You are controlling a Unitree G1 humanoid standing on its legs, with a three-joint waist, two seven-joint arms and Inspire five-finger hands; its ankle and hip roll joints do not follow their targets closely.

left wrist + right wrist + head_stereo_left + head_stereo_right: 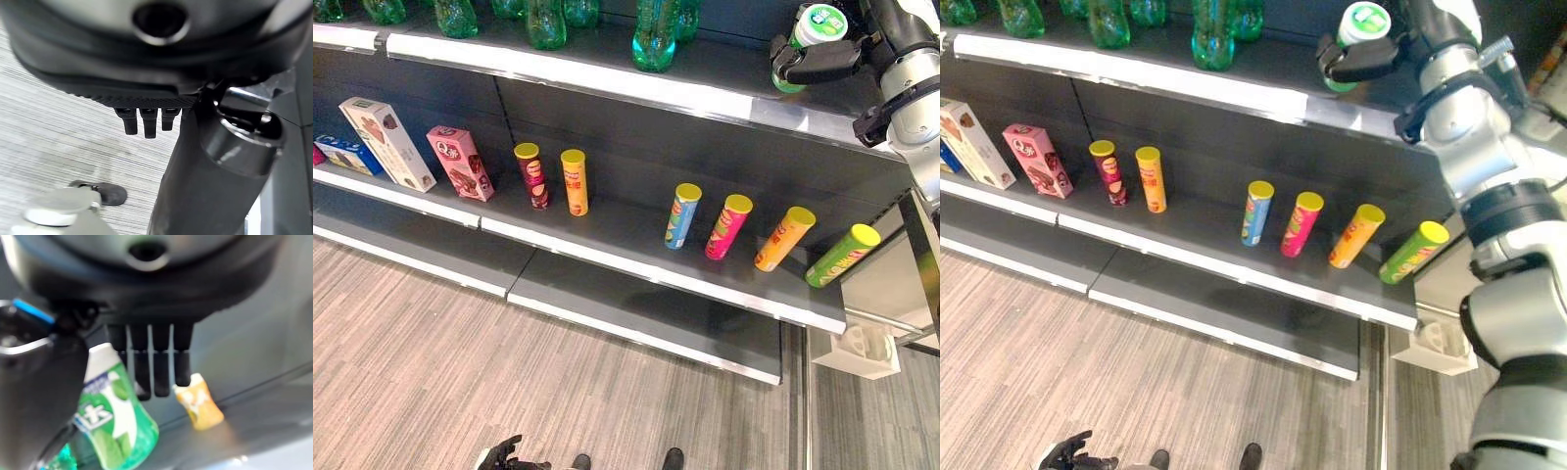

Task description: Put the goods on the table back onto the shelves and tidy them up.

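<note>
My right hand point(822, 63) is up at the right end of the top shelf point(607, 84). It is shut on a green-and-white bottle with a white lid point(819, 23). In the right wrist view the thumb is in front of the tilted bottle point(115, 416) and the fingers point(156, 367) are behind it. A small orange bottle stands on the shelf just past the fingers. My left hand point(501, 455) hangs low over the floor, its fingers point(146, 122) relaxed and holding nothing.
Green drink bottles point(654, 39) stand along the top shelf, left of my right hand. On the middle shelf point(636, 269) several chip cans point(682, 215) stand or lean, with a pink box point(460, 163) and a white box point(386, 143) further left. A white holder point(862, 352) hangs at the shelf's right end.
</note>
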